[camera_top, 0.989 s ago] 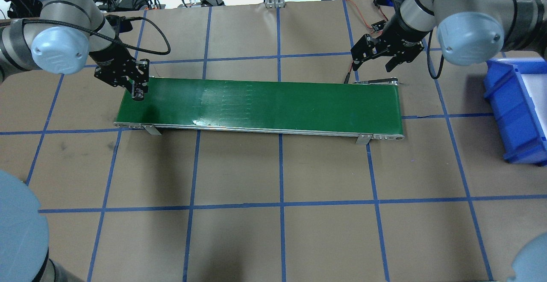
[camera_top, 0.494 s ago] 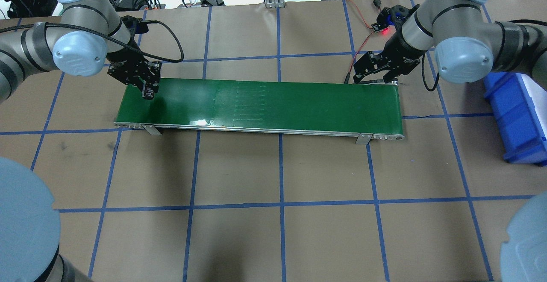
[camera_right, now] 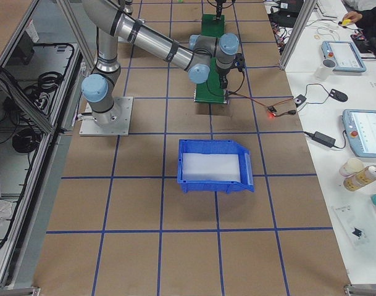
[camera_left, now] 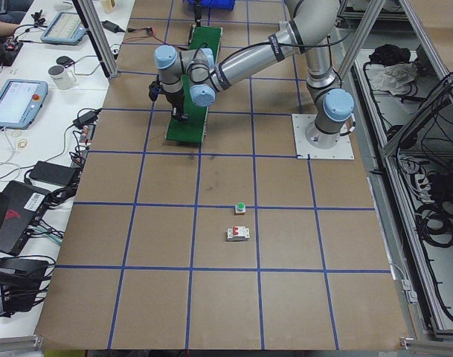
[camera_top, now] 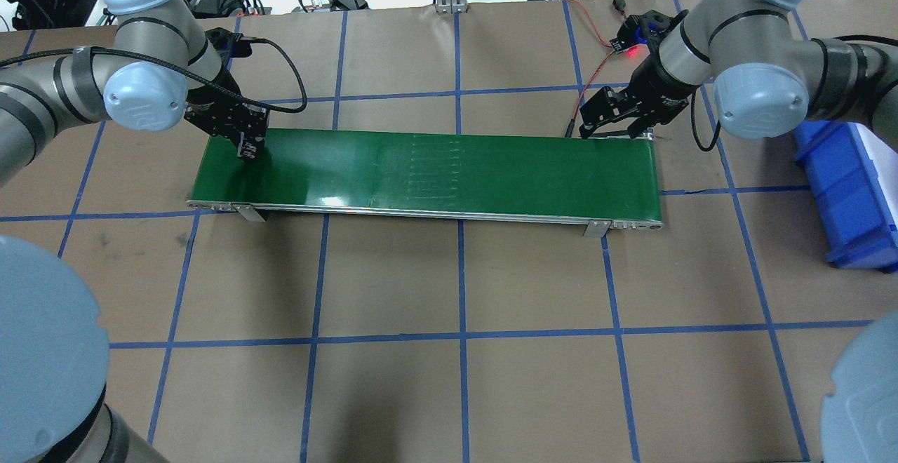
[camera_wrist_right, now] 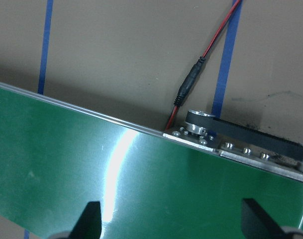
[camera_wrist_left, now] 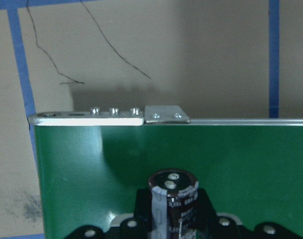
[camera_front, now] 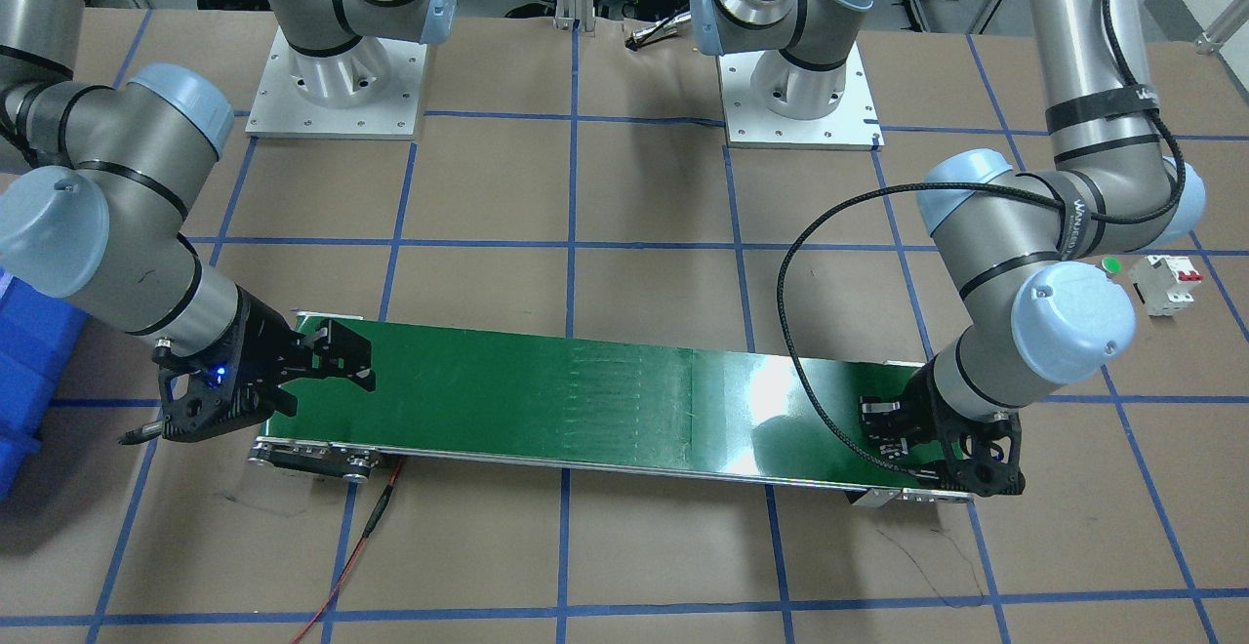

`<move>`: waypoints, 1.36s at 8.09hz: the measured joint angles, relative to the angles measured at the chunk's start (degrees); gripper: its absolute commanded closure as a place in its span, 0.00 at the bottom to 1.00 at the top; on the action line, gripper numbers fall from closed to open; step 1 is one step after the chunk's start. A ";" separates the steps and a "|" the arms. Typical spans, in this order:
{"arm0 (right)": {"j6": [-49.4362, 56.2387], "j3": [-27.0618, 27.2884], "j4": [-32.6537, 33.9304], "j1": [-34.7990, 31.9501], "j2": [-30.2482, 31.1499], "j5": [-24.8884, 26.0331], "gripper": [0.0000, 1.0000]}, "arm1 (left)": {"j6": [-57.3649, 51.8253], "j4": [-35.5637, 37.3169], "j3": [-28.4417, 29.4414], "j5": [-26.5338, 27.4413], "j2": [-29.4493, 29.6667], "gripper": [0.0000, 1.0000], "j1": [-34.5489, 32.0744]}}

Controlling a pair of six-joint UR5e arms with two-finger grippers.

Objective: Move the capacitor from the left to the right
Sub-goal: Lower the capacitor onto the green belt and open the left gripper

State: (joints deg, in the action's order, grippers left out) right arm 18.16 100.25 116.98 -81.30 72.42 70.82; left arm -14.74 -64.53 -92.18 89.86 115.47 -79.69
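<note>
- The capacitor (camera_wrist_left: 172, 199) is upright in the left end effector (camera_top: 249, 146), whose fingers are closed on its sides, with its two-terminal top showing in the left wrist view.
- This grasp sits low over the green belt (camera_top: 435, 168), at the belt's 9 o'clock end in the overhead view. I cannot tell whether the capacitor's base touches the belt.
- Judging by this, the pick-up is done and the placing on the belt is in hand. The release, the travel along the belt and the pick-up at the other end are all left, so the task is well under halfway.
- The right end effector (camera_top: 609, 126) is spread wide and holds nothing. It hangs by the belt's 3 o'clock end, at the far edge near the drive pulley and the red-black lead, and is probably waiting to receive.
- The blue bin (camera_right: 212, 144) stands on the worktop beyond the belt's 3 o'clock end, well apart from it. Only a pale floor shows inside, with no part visible.
- The capacitor is nowhere near the bin.
</note>
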 measured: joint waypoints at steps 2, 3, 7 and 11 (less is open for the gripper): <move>-0.04 0.03 0.01 0.01 -0.04 -0.24 0.00 | -0.13 0.15 -0.36 0.01 0.11 0.86 -0.03; -0.04 0.03 0.04 0.01 -0.07 -0.38 0.00 | -0.15 0.06 -0.46 0.06 0.03 0.46 -0.07; 0.31 0.02 0.10 0.01 -1.45 -0.40 0.00 | 0.26 -0.73 -0.88 1.24 -0.79 0.15 -0.23; 0.29 0.15 -0.13 0.01 -3.02 -0.27 0.00 | 7.43 -5.35 -0.32 1.49 -3.55 0.00 -3.21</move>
State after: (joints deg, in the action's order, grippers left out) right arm 18.45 100.39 116.85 -81.30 69.40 70.56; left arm -7.31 -69.88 -92.50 91.35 111.92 -82.89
